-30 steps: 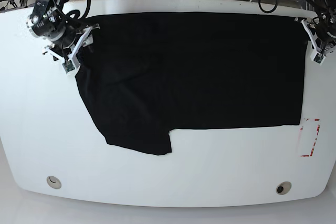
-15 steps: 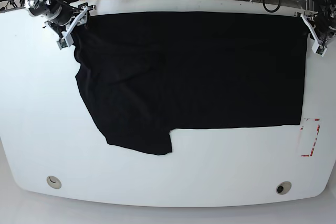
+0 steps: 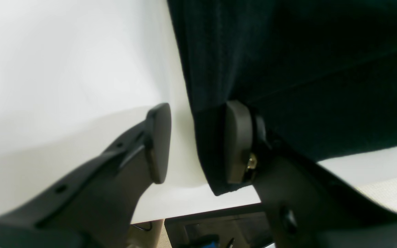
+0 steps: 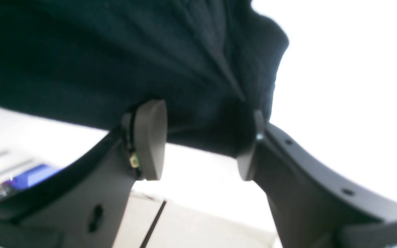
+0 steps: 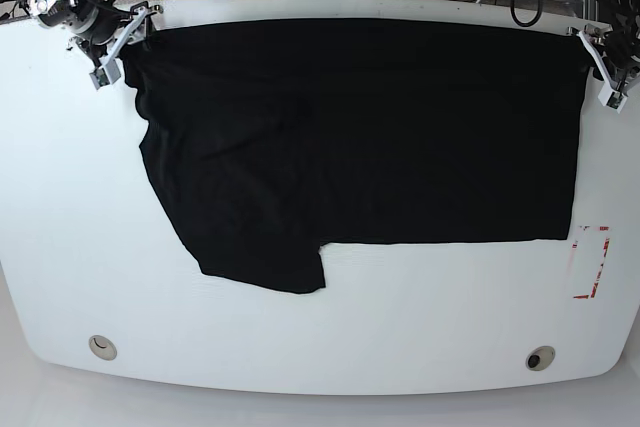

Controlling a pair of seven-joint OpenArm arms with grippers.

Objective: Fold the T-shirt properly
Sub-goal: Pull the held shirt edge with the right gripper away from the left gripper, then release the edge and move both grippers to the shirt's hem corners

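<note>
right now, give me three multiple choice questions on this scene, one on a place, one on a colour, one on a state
1. Where does the T-shirt lie on the table?
A. near edge
B. far half, reaching the far edge
C. hanging off the right side

2. What colour is the T-shirt?
A. black
B. white
C. red

3. How do the right gripper fingers stand?
A. apart, fabric bunched between them
B. shut on bare table
C. out of view

Answers:
1 B, the cloth spans the far half while the near strip is bare.
2 A, it is dark against the white top.
3 A, the right wrist view shows a gap with fabric in it.
</note>
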